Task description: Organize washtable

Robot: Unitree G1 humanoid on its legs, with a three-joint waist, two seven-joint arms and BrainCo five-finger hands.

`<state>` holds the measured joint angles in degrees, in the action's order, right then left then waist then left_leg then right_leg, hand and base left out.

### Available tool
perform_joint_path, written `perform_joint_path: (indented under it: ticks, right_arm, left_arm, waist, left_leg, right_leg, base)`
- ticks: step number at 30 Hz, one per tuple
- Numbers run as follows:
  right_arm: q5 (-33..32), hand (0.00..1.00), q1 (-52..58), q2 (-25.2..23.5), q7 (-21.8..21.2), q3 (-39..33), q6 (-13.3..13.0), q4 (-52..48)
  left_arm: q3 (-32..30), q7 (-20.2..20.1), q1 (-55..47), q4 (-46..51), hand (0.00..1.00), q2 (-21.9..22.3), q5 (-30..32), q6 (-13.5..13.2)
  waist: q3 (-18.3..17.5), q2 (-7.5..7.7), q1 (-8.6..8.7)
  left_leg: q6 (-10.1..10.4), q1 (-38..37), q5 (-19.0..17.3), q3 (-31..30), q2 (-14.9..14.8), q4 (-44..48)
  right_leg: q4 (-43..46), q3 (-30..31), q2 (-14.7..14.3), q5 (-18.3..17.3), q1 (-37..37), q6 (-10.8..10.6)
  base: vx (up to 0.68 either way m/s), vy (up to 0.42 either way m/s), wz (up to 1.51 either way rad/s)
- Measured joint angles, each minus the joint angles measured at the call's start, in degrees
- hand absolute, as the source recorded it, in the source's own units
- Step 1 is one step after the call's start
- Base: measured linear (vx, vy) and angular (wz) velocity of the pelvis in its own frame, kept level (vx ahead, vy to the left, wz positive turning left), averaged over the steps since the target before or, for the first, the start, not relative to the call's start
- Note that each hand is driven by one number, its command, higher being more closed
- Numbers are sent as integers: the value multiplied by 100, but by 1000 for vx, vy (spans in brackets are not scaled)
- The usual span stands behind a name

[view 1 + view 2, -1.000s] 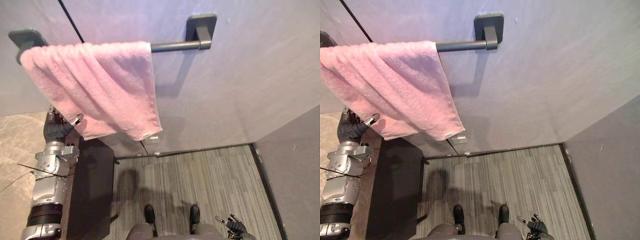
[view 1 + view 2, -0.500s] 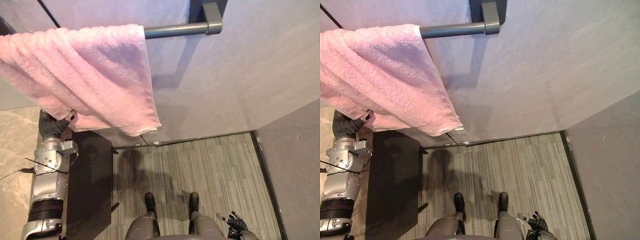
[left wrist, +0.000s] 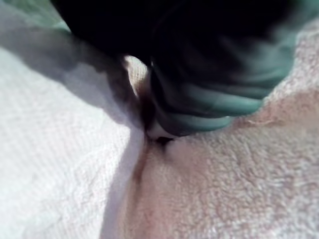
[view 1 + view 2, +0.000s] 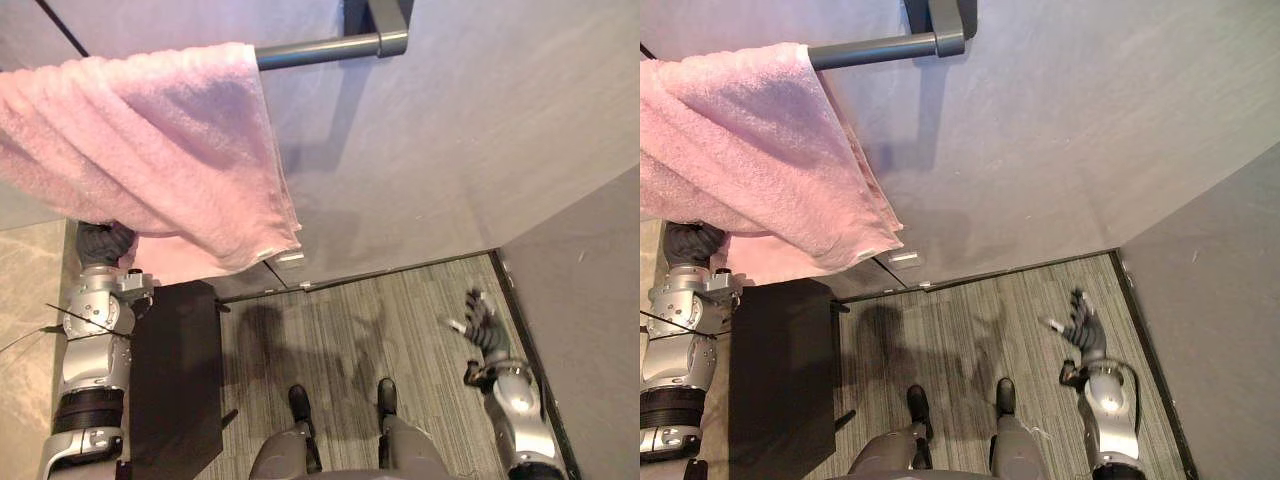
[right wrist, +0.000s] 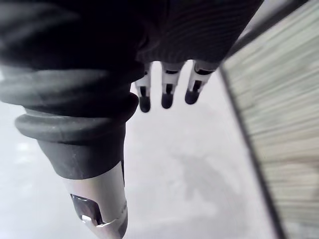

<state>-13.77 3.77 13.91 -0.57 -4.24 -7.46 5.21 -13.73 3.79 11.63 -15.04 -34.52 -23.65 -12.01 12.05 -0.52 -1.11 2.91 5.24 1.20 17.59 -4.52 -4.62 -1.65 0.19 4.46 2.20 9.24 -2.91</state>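
A pink towel (image 4: 150,150) hangs over a dark bar (image 4: 320,48) fixed to the grey wall. My left hand (image 4: 103,242) is raised at the far left, up against the towel's lower edge, and the cloth covers its front part. In the left wrist view the towel (image 3: 224,189) lies right against the hand's dark cover and is drawn into a crease there. My right hand (image 4: 482,325) is lifted low at the right, over the floor, open with fingers (image 5: 167,94) straight and spread, holding nothing.
A dark cabinet side (image 4: 175,380) stands under the towel next to my left arm, with a beige counter (image 4: 25,290) to its left. Striped carpet (image 4: 400,310) covers the floor. A grey wall (image 4: 590,290) closes the right side.
The camera has shifted. My left hand has gone down a little under the towel's lower edge. My right arm has risen from the bottom edge towards the right wall.
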Motion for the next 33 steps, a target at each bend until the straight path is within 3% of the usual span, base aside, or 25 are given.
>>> perform_joint_path:
  ticks: [3,4,11,13,16,21,33]
  right_arm:
    - [-668,0,-372,434,-293,515,-92,-671]
    - [-1188,0,-800,862,-486,934,-96,-974]
    - [-2693,0,-2535,2007,-620,2253,-49,-889]
    - [-3273,0,-3310,2305,-570,2966,183,-531]
    - [-3795,0,-3943,2491,-544,3583,318,-291]
    - [-4286,0,-4995,2360,-312,4268,398,443]
    - [-4451,0,-6059,927,226,4349,391,1762]
  left_arm:
    - [82,-5,101,-1,100,-72,33,22]
    - [122,-6,179,-1,100,-73,12,30]
    - [429,-45,330,-8,100,-142,-126,41]
    - [636,-49,347,-9,100,-151,-294,46]
    - [845,-40,372,-14,100,-150,-396,48]
    - [1157,8,417,-29,100,-144,-502,53]
    - [1220,146,600,-25,100,-119,-607,54]
  waist:
    - [-2,3,-28]
    - [-2,6,-67]
    - [-4,9,-142]
    - [-5,10,-182]
    - [-6,12,-292]
    - [-6,12,-449]
    - [-10,18,-587]
  left_leg:
    - [4,-19,1,-3,-63,33]
    - [7,-56,4,5,-69,48]
    - [31,-171,27,2,-100,57]
    - [27,-162,58,-3,-89,60]
    - [26,-116,109,-22,-102,55]
    - [25,-71,199,-55,-123,35]
    - [98,100,496,-203,-199,-79]
  right_leg:
    - [50,13,-34,17,-11,24]
    - [48,23,-33,18,-51,25]
    - [12,29,-53,156,-181,67]
    - [-15,28,-42,209,-187,65]
    - [-109,7,-55,316,-191,67]
    - [-176,-7,-78,435,-183,93]
    - [-298,-44,-169,540,-80,125]
  base:
    - [-5,-14,0]
    - [0,0,0]
    - [-30,-4,-1]
    - [-52,1,1]
    - [-45,-10,3]
    - [-55,-12,3]
    - [-55,-19,4]
